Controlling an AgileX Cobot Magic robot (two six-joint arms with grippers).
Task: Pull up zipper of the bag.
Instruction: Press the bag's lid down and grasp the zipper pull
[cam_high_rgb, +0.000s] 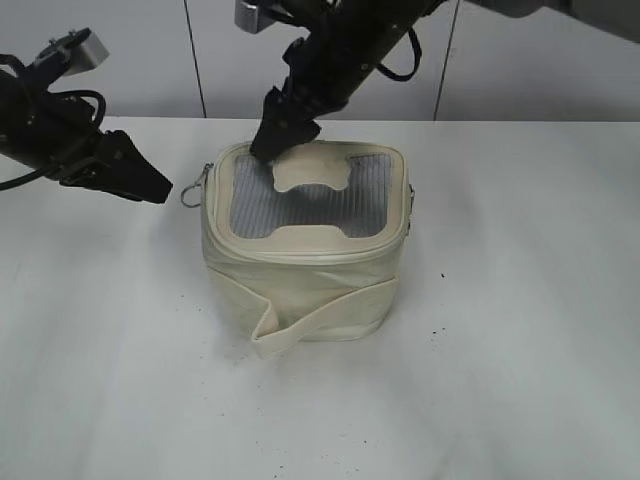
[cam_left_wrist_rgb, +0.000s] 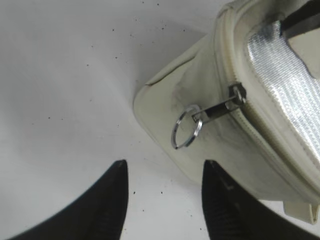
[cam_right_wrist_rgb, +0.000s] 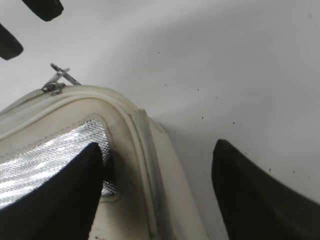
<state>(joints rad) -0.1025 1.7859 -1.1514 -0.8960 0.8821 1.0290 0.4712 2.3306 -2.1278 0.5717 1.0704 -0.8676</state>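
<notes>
The left gripper (cam_left_wrist_rgb: 162, 197) has its two black fingers (cam_left_wrist_rgb: 107, 200) spread apart with nothing between them. The silver ring pull (cam_left_wrist_rgb: 186, 126) hangs just past the fingertips, not touching them. It is fixed to the zipper (cam_left_wrist_rgb: 235, 85) on the bag's left side.

The right gripper (cam_right_wrist_rgb: 155, 192) is spread wide too. One finger (cam_right_wrist_rgb: 60, 195) presses on the bag's grey top panel (cam_high_rgb: 300, 200); the other hangs off the rim.

The bag (cam_high_rgb: 310, 290) sits upright near the middle of the white bench (cam_high_rgb: 520, 380), closer to the far edge.
</notes>
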